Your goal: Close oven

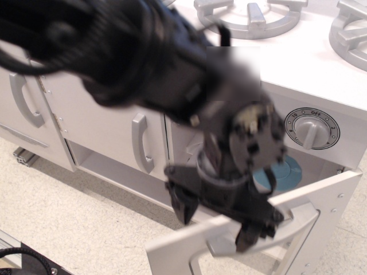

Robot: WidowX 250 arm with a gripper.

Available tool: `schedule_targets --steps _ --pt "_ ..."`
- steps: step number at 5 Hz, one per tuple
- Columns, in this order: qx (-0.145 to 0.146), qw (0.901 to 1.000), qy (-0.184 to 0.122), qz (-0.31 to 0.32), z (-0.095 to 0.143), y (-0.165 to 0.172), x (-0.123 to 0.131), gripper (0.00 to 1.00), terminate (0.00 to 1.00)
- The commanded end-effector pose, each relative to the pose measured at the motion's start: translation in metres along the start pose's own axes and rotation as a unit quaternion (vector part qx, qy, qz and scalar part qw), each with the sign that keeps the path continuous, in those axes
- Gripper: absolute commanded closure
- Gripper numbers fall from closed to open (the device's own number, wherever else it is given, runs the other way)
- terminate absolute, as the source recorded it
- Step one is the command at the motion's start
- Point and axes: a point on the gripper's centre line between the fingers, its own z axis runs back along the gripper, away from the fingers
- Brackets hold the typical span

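Note:
The oven (321,172) is the white compartment under the knob panel, and it stands open. Its white door (172,252) with a clear rounded window and grey bar handle (298,220) juts out toward me at the lower right, partly swung up. My black gripper (218,220) hangs right at the door's free edge. Its fingers are spread, one (180,203) at the left and one (255,232) overlapping the door near the handle. The arm is motion-blurred and hides most of the oven's inside.
A teal object (284,172) sits inside the oven. A grey knob (309,130) is on the panel above and grey burners (249,17) are on top. Light-grey cupboard doors with vertical handles (140,143) stand to the left. Speckled floor lies below.

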Motion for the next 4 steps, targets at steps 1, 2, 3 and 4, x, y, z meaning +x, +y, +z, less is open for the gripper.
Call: schedule_targets --steps 1,2,3,4 --pt "0.022 0.9994 0.024 -0.007 -0.017 -0.008 -0.013 0.00 0.00" --pt "0.016 0.9991 0.035 0.017 -0.041 -0.008 -0.011 0.00 0.00" --pt "0.032 0.9983 0.037 0.033 -0.061 -0.005 -0.008 0.00 0.00" --pt "0.038 0.9972 0.030 0.058 -0.067 0.002 0.004 0.00 0.00"
